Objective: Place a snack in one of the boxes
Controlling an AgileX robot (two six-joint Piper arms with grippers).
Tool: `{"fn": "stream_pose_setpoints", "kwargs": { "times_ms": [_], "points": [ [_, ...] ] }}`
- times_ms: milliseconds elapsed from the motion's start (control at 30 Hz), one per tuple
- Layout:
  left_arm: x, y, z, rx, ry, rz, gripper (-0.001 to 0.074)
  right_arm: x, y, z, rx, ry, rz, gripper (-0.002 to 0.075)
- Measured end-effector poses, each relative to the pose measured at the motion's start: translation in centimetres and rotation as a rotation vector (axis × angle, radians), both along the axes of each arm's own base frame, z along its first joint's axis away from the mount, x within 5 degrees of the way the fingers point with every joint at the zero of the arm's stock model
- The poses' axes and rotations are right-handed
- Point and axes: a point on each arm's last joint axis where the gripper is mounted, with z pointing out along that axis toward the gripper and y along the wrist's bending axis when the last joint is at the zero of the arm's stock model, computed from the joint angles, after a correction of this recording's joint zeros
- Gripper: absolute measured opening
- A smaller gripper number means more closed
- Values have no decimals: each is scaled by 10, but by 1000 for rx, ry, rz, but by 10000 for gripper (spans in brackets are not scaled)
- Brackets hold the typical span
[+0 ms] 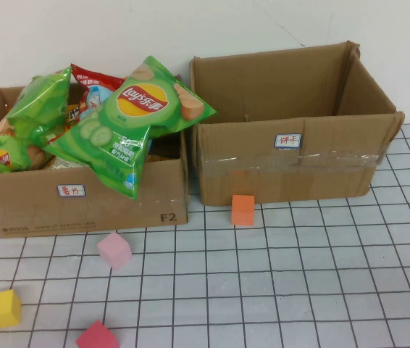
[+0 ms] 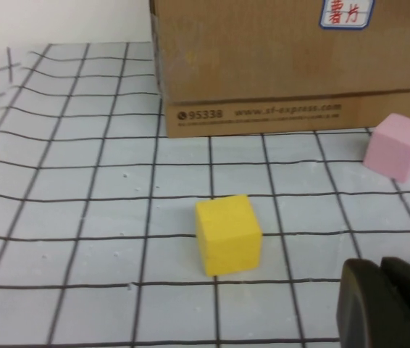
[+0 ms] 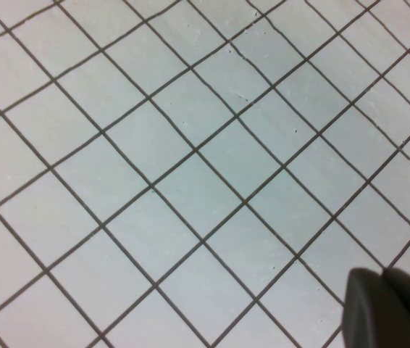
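Left wrist view: left end effector (image 2: 387, 304) together near left box (image 2: 292, 65); right end effector (image 3: 393, 308) together.

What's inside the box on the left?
The left box is stuffed with snack bags: a green Lay's cucumber chips bag on top, another green bag and a red packet behind. Whatever lies underneath them is covered.
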Motion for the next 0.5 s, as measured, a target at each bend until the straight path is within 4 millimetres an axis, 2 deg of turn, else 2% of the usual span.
{"fn": "stream_pose_setpoints", "kwargs": {
  "times_ms": [500],
  "points": [
    [0,-2,0,-30,3,-10,-1,0,0,0,1,1,0,-1]
  ]
}}
